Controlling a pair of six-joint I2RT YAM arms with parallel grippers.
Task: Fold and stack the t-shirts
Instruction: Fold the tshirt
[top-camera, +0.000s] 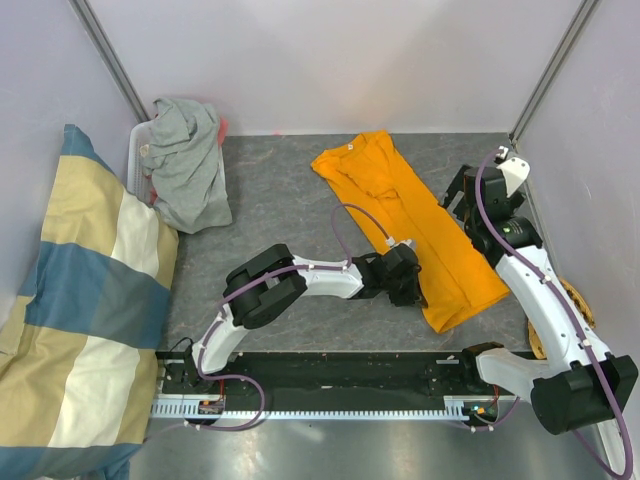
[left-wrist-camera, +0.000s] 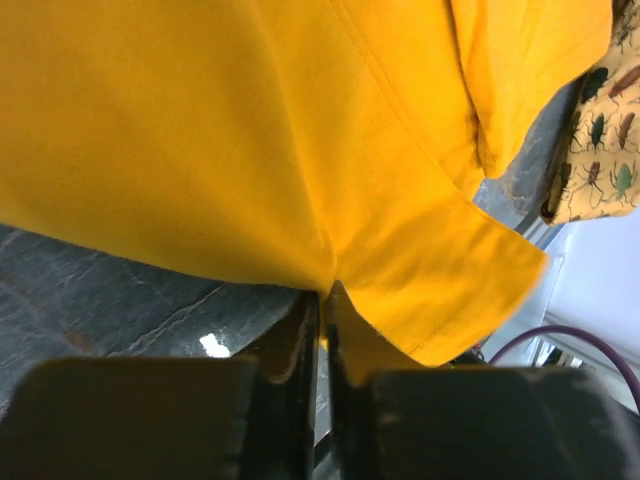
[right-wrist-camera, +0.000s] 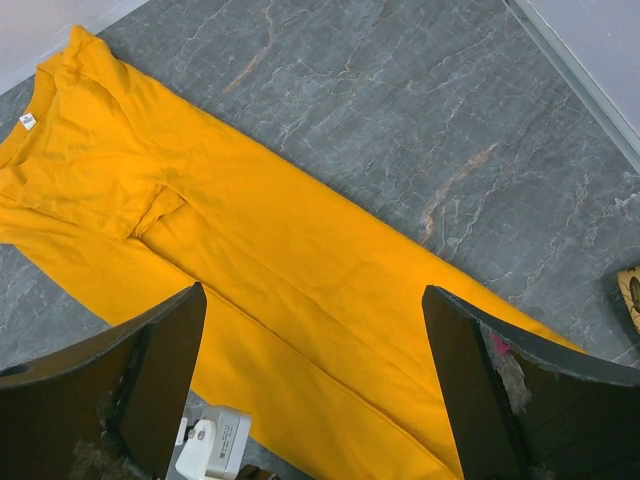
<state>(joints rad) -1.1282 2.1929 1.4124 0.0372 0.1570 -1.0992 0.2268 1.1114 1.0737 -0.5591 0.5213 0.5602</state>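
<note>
The orange t-shirt (top-camera: 400, 215) lies folded into a long strip, running diagonally from the back centre towards the front right of the grey table. My left gripper (top-camera: 410, 285) is at the strip's near left edge. In the left wrist view its jaws stand almost together (left-wrist-camera: 325, 300) with a pinch of the orange t-shirt (left-wrist-camera: 250, 130) between them. My right gripper (top-camera: 462, 200) hovers above the strip's right side, open wide (right-wrist-camera: 312, 292), with the orange t-shirt (right-wrist-camera: 280, 300) lying flat below and nothing between its fingers. The grey t-shirt (top-camera: 188, 165) lies crumpled at the back left.
A white bin (top-camera: 138, 150) sits under the grey t-shirt. A large cream-and-blue cloth (top-camera: 80, 300) fills the left side. A tan disc (top-camera: 565, 310) lies by the right wall, under the right arm. Walls close in the back and both sides.
</note>
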